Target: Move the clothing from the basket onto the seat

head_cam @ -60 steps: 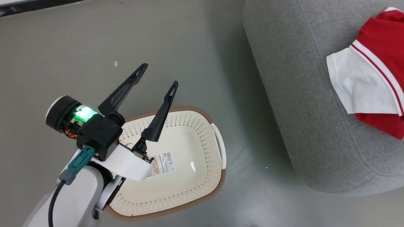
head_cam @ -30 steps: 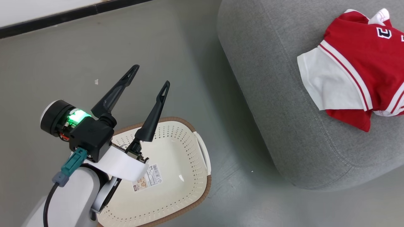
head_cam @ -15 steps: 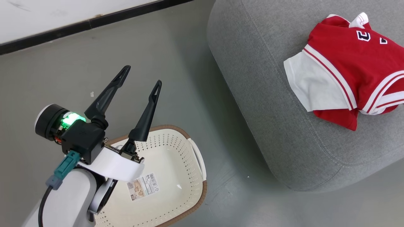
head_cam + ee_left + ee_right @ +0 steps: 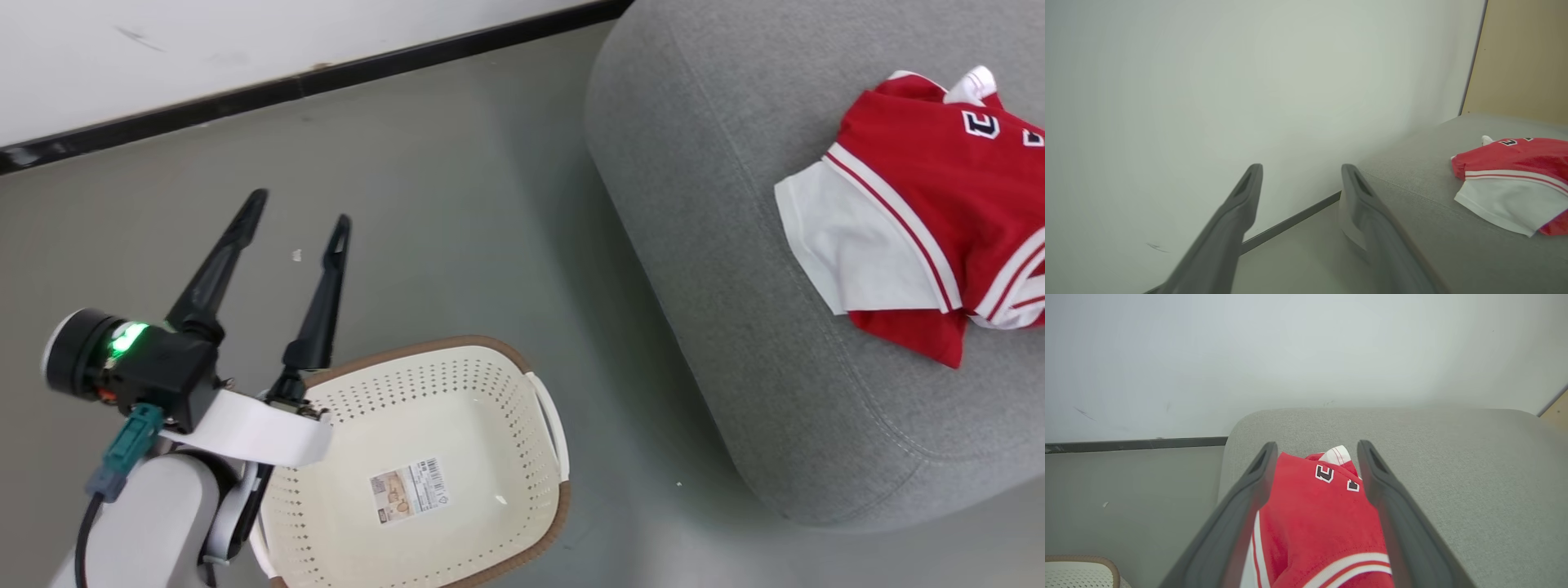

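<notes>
- Red sports garments with white sleeves and striped trim (image 4: 922, 163): lying bunched on the big grey fabric couch seat (image 4: 718, 269), well in from its rounded edge.
- Cream perforated plastic laundry basket with brown rim (image 4: 424, 371): on the grey floor (image 4: 457, 204) beside the seat, with nothing in it but the barcode sticker (image 4: 408, 490) on its bottom.
- Left hand (image 4: 300, 208): fingers spread wide, holding nothing, above the floor just past the basket's rim.
- Right hand (image 4: 1317, 446): fingers wide, one on either side of the red cloth in the wrist view. Nothing is pinched; whether the tips touch the fabric cannot be told.
- Judgement: the transfer looks still to come and the step in hand is the reach for the cloth.
- Do it well: keep the right fingers spread and come down over the cloth before closing, so a tip does not hook a sleeve or trim and drag the pile toward the seat edge.
- The left arm should clear the basket rim as it moves; the basket looks light, and a nudge would likely slide it.
</notes>
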`<state>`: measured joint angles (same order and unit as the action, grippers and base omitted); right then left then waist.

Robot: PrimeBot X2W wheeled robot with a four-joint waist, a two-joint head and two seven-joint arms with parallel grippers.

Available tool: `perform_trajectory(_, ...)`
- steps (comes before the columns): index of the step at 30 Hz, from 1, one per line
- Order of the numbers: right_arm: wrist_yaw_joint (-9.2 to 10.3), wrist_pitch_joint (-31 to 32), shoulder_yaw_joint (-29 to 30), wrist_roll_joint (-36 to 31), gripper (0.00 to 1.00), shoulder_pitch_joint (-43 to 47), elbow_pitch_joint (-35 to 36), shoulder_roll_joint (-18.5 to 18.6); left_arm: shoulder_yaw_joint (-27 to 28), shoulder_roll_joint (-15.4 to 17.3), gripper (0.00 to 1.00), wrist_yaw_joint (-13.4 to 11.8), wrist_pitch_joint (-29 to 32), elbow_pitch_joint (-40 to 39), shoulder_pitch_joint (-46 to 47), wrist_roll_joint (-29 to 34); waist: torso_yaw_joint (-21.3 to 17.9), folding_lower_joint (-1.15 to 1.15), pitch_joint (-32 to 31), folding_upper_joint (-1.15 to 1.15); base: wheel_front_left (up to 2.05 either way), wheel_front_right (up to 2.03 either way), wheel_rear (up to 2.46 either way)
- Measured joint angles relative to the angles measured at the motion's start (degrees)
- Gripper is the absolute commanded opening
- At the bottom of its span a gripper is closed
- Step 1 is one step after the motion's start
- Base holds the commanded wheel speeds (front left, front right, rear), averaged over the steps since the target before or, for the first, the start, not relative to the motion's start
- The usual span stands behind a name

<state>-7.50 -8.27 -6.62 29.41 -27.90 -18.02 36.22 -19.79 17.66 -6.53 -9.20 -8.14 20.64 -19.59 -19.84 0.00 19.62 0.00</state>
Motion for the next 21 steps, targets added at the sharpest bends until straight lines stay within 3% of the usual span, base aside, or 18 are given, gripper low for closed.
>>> perform_trajectory(10,0.00,0.2,-4.3,-4.0,1.00,-2.4,1.6,-6.0,2.8,-0.1,1.00,-2.8,-1.7,2.2,-3.9,-1.1,4.3,0.00,-2.3,0.00,0.00,0.00,0.00)
perform_trajectory(21,0.00,-1.4,-5.3,-7.5,1.00,-4.2,2.2,-12.7,3.7,-2.3,1.00,-3.9,-3.1,5.4,-7.8,-3.1,9.0,0.00,-5.4,0.00,0.00,0.00,0.00)
